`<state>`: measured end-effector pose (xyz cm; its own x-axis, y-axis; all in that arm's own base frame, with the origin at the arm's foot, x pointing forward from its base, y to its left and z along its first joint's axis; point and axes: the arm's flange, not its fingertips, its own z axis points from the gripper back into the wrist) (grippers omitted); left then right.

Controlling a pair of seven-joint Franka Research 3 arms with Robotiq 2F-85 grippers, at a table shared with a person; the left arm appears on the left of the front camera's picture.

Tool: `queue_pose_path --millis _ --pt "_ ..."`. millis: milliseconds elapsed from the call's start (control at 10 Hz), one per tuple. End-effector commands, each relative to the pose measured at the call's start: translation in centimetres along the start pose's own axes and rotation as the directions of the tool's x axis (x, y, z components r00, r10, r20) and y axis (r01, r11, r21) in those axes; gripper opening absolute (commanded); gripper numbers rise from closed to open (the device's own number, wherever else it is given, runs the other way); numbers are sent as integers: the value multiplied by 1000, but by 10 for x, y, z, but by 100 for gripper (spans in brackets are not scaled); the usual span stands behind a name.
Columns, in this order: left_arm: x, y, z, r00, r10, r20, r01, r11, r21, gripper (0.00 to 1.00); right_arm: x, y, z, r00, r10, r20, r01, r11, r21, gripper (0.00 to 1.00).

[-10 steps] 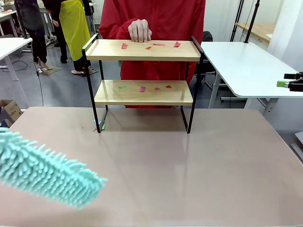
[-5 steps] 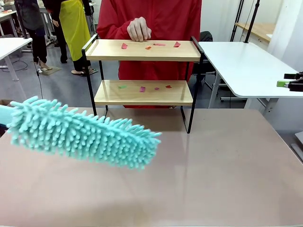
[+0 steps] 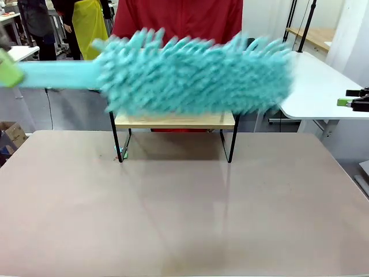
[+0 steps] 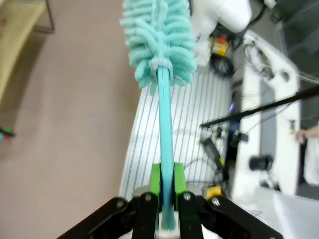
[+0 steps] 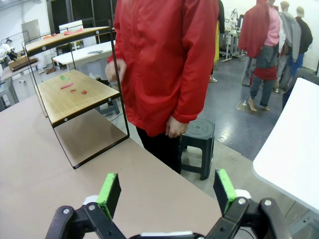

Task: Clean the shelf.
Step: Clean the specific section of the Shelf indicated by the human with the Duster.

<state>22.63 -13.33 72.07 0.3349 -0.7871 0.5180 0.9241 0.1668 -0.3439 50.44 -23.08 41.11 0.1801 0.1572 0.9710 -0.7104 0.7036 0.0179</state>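
The shelf [image 3: 173,120] stands at the table's far side, its lower wooden board and black legs showing. A fluffy teal duster [image 3: 190,72], blurred by motion, lies across in front of the top board and hides it. Its handle runs left to my left gripper [image 3: 8,71] at the picture's edge. In the left wrist view the left gripper [image 4: 167,191] is shut on the duster handle [image 4: 164,124], below the duster head [image 4: 159,35]. My right gripper [image 5: 167,191] is open and empty, far right of the shelf [image 5: 75,94]. Small red scraps [image 5: 67,85] lie on both boards, and a green one on the lower board.
A person in a red jacket [image 5: 159,64] stands behind the shelf, one hand hanging beside a dark stool [image 5: 197,142]. A white table [image 3: 311,81] stands at the right, where the right gripper [image 3: 347,97] shows. A small green bit [image 3: 123,153] lies by the shelf's left foot.
The duster swung up and to the right, from low over the table's left front to the shelf's top board. It now hides the person's hand and the top scraps.
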Motion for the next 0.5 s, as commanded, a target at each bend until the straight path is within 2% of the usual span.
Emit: queue_pose_path --millis 0,100,200,300,400 --pt "48 -15 -15 990 15 143 -9 999 -40 13 5 3 -2 1000 -11 -14 11 1000 -15 100" --pt "60 -14 -19 976 141 168 -145 989 9 13 5 3 -2 1000 -11 -14 11 1000 -15 100" --pt "71 -9 -25 961 211 179 -223 974 44 13 5 3 -2 1000 -11 -14 11 1000 -15 100" --pt "85 2 -31 957 251 145 -256 967 17 13 5 3 -2 1000 -11 -14 11 1000 -15 100" --pt "65 -14 -23 981 120 151 -121 993 -5 13 5 3 -2 1000 -11 -14 11 1000 -15 100"
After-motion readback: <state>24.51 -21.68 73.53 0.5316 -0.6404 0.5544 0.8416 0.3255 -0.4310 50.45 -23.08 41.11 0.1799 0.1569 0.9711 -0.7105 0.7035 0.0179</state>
